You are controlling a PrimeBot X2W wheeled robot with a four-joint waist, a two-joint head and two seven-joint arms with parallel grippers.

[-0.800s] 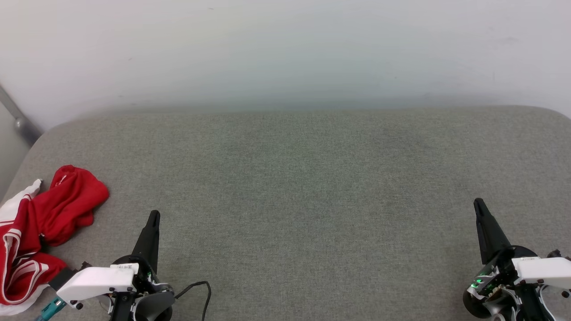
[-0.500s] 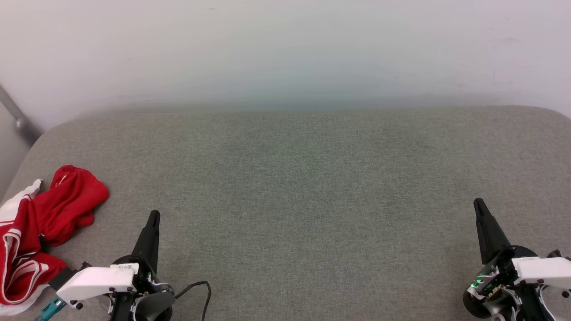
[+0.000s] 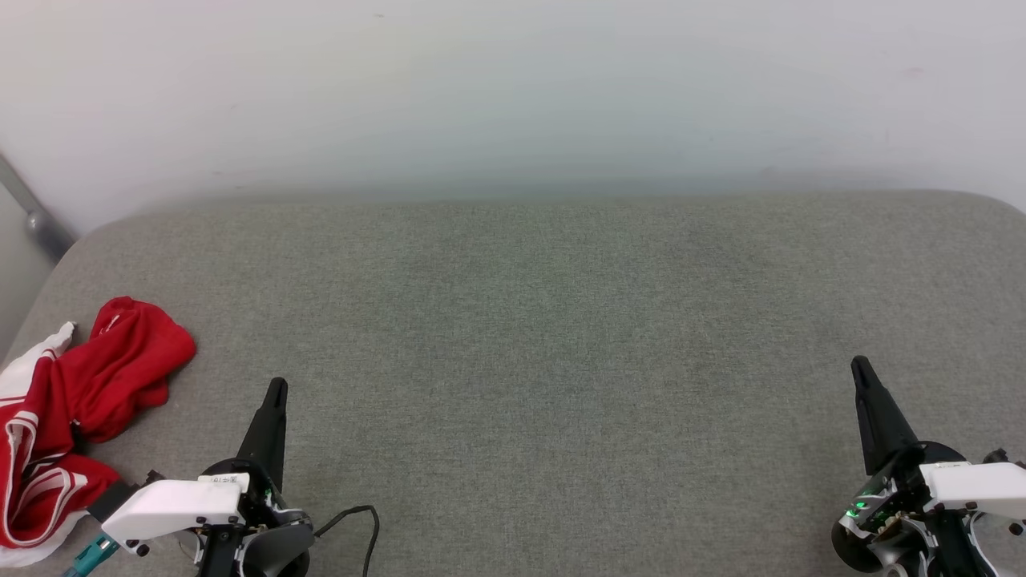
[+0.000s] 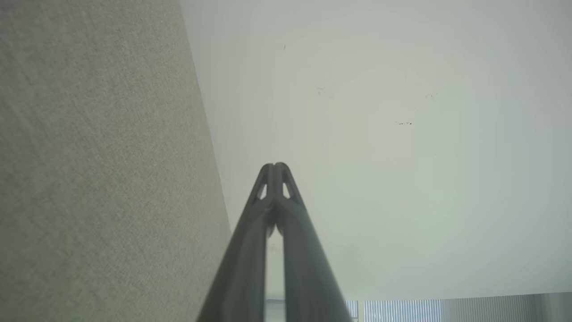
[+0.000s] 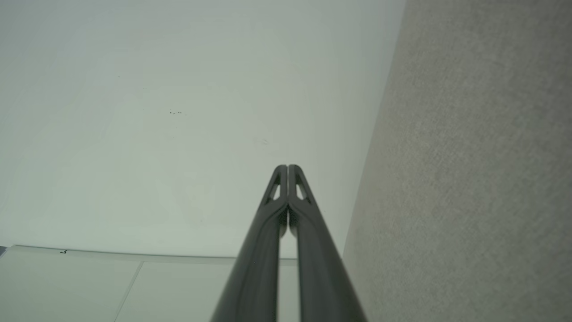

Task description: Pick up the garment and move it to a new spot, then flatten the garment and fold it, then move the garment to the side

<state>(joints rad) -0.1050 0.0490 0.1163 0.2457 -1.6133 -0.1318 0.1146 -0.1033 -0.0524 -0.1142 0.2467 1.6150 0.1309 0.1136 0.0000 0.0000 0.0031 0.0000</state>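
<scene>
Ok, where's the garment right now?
In the head view the garment lies crumpled at the lower left edge of the grey padded surface, just left of the left gripper.

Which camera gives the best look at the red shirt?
The head view: the shirt lies crumpled at the left edge of the grey cushion, partly cut off by the frame. Both wrist views face cushion and wall instead.

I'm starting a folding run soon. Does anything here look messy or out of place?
Only the red T-shirt with white striped trim: it lies bunched in a heap at the left edge of the grey fabric surface, not flat. The left gripper and right gripper are shut, empty.
</scene>
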